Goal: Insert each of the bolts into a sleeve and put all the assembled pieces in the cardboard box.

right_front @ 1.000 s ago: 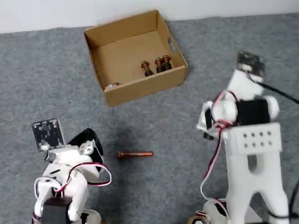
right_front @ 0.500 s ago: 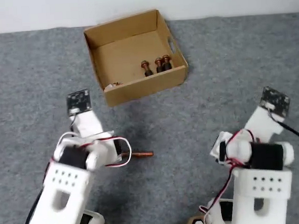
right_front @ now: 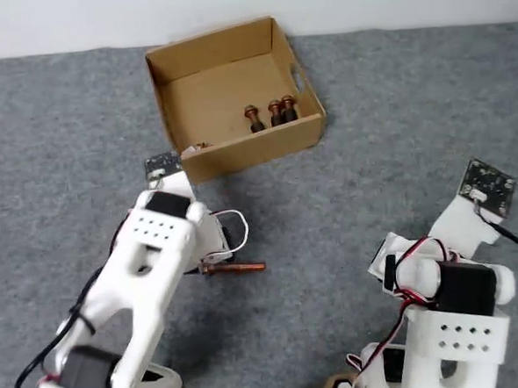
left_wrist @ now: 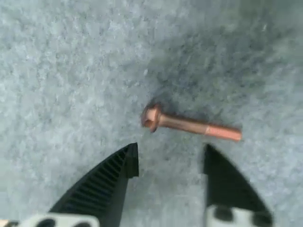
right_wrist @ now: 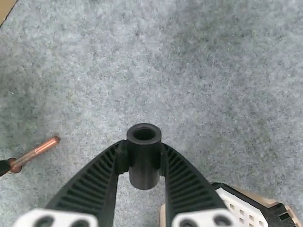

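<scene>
A copper bolt (right_front: 237,267) lies flat on the grey carpet, also seen in the left wrist view as the bolt (left_wrist: 189,125) and in the right wrist view as the bolt (right_wrist: 32,153). My left gripper (left_wrist: 166,160) hovers just above it, open, with nothing between the fingers; in the high view the bolt's head end shows just beside the left gripper. My right gripper (right_wrist: 143,163) is shut on a black sleeve (right_wrist: 143,161) held upright, bore facing up. The cardboard box (right_front: 235,94) at the back holds three assembled pieces (right_front: 272,114).
The right arm (right_front: 440,280) stands at the front right. The box wall (right_front: 252,155) is close behind the left arm. Open carpet lies between the two arms and to the far right.
The left arm has swung forward and down over the bolt, leaving its head end in view. The right arm has drawn back and lowered toward the front right.
</scene>
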Motion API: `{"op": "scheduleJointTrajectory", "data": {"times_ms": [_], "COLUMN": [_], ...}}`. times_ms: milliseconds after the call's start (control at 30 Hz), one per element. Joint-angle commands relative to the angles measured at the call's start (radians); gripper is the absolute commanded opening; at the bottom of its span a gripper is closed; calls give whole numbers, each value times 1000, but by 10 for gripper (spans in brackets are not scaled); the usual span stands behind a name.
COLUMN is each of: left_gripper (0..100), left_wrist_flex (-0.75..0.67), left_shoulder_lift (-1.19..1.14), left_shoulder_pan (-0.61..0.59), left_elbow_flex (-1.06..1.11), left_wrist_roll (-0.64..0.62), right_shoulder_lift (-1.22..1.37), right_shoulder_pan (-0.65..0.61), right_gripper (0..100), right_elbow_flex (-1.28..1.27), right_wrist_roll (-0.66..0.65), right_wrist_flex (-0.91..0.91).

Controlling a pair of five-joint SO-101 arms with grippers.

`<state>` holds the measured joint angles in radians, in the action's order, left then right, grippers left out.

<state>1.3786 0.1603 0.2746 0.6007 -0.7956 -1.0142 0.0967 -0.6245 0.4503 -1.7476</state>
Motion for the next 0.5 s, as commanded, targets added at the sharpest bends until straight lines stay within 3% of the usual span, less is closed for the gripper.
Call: {"op": "scheduleJointTrajectory", "data": {"times_ms": [0, 167, 467], "left_gripper": [280, 281, 282], "left_wrist_flex": [81, 115, 29], "left_shoulder_lift": [-58, -133, -304], "left_shoulder_pan": [15, 64, 114], "left_elbow_flex": [-104, -170, -171], "left_wrist_roll": [-29, -68, -101], "right_shoulder_lift": [-12, -12, -19], "right_shoulder_pan": [12, 12, 12], "right_gripper": [9, 9, 9], "right_elbow_flex": [6, 6, 6], "right_wrist_roll": [3, 3, 3], "right_wrist_flex": [5, 5, 4]}}
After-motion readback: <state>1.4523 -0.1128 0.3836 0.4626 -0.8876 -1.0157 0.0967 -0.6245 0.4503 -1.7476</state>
